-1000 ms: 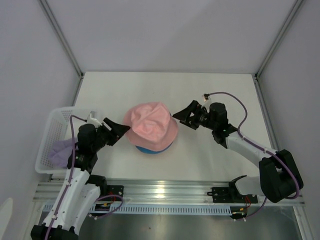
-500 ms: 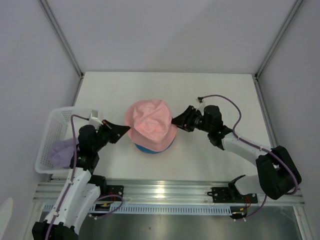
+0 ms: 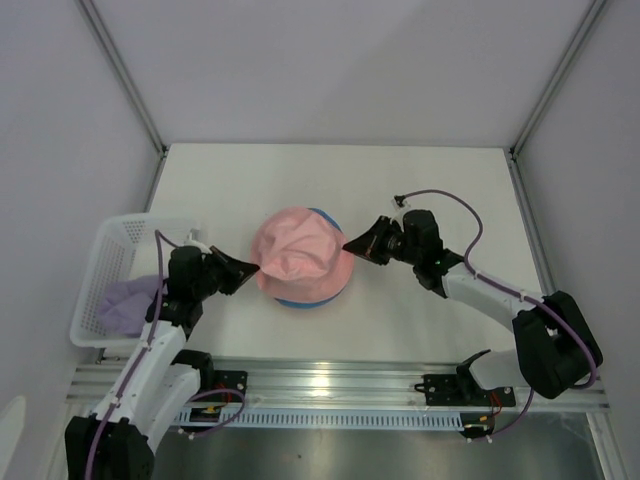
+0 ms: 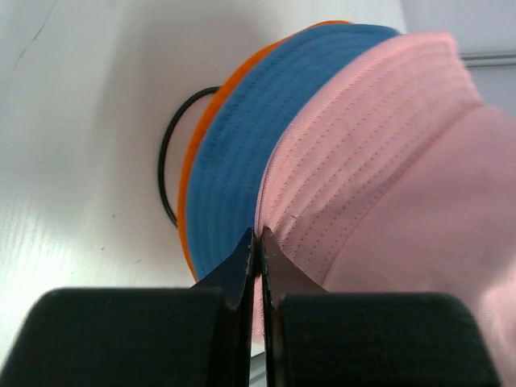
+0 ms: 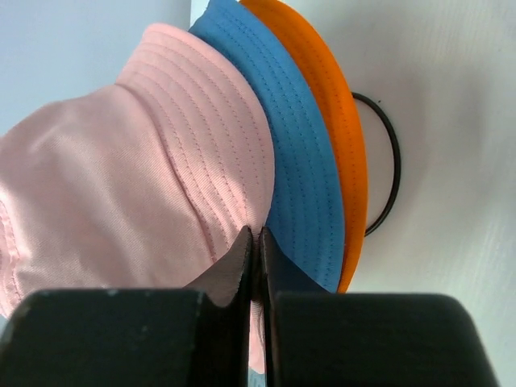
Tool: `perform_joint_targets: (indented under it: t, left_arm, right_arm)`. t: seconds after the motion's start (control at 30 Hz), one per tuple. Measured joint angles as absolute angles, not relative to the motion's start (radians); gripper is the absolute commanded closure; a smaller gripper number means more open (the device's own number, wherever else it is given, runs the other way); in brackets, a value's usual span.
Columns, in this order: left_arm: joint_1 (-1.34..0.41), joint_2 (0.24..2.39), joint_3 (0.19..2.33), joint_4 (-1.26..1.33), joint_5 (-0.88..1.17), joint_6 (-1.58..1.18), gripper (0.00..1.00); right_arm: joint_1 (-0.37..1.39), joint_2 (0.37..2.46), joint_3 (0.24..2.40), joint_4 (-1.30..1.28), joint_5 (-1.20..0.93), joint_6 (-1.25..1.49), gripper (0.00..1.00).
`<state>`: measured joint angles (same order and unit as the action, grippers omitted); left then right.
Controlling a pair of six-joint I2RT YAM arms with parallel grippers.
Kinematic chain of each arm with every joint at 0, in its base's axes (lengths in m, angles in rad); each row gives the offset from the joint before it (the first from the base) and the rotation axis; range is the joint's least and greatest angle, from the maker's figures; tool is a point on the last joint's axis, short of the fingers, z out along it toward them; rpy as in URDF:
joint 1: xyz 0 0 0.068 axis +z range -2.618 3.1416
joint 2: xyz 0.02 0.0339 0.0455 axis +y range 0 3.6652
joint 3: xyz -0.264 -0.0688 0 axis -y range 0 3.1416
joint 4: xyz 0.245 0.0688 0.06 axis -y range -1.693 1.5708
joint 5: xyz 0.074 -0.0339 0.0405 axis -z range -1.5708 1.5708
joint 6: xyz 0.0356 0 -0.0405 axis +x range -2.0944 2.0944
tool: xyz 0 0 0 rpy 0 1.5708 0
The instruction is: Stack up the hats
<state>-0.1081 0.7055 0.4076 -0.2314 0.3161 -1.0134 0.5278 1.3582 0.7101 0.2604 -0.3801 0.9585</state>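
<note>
A white desk (image 3: 430,180) sits between plain pale walls (image 3: 320,70). My arms reach in low from either side. My left end effector (image 3: 255,268) is clamped on the brim of the pink hat (image 3: 300,248) at its 9 o'clock, and my right end effector (image 3: 350,243) pinches the brim at 3 o'clock. The pink hat sits mid-desk over the blue hat (image 3: 300,302) and orange hat (image 4: 187,185), with a black wire ring (image 4: 160,161) beneath. At the desk's 8 o'clock, a white basket (image 3: 110,240) holds the lavender hat (image 3: 125,305).
</note>
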Motion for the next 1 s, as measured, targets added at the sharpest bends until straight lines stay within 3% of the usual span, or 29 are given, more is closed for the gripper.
perform_joint_targets:
  t: [0.33, 0.43, 0.53, 0.63, 0.7, 0.8, 0.83, 0.9, 1.0]
  left_arm:
    - [-0.115, 0.784, 0.408, -0.220, 0.291, -1.010, 0.99]
    - [-0.117, 0.796, 0.408, -0.212, 0.292, -1.002, 0.99]
    - [-0.118, 0.798, 0.408, -0.215, 0.289, -0.979, 0.99]
    - [-0.118, 0.797, 0.416, -0.244, 0.279, -0.940, 0.97]
    - [-0.118, 0.791, 0.427, -0.268, 0.269, -0.908, 0.95]
    - [-0.118, 0.780, 0.441, -0.299, 0.257, -0.865, 0.78]
    - [-0.118, 0.778, 0.444, -0.310, 0.254, -0.852, 0.65]
    - [-0.118, 0.773, 0.454, -0.341, 0.245, -0.825, 0.56]
    - [-0.118, 0.759, 0.504, -0.419, 0.226, -0.782, 0.30]
  right_arm:
    - [0.535, 1.413, 0.720, 0.249, -0.360, 0.914, 1.00]
    - [0.536, 1.428, 0.727, 0.252, -0.364, 0.902, 0.79]
    - [0.535, 1.427, 0.730, 0.216, -0.356, 0.865, 0.33]
    - [0.533, 1.417, 0.730, 0.139, -0.331, 0.818, 0.24]
    - [0.530, 1.389, 0.730, 0.094, -0.307, 0.791, 0.24]
    - [0.515, 1.330, 0.752, 0.033, -0.264, 0.753, 0.25]
    - [0.506, 1.314, 0.765, 0.024, -0.256, 0.743, 0.26]
    - [0.479, 1.287, 0.789, 0.020, -0.250, 0.729, 0.26]
    - [0.432, 1.261, 0.819, 0.022, -0.255, 0.715, 0.27]
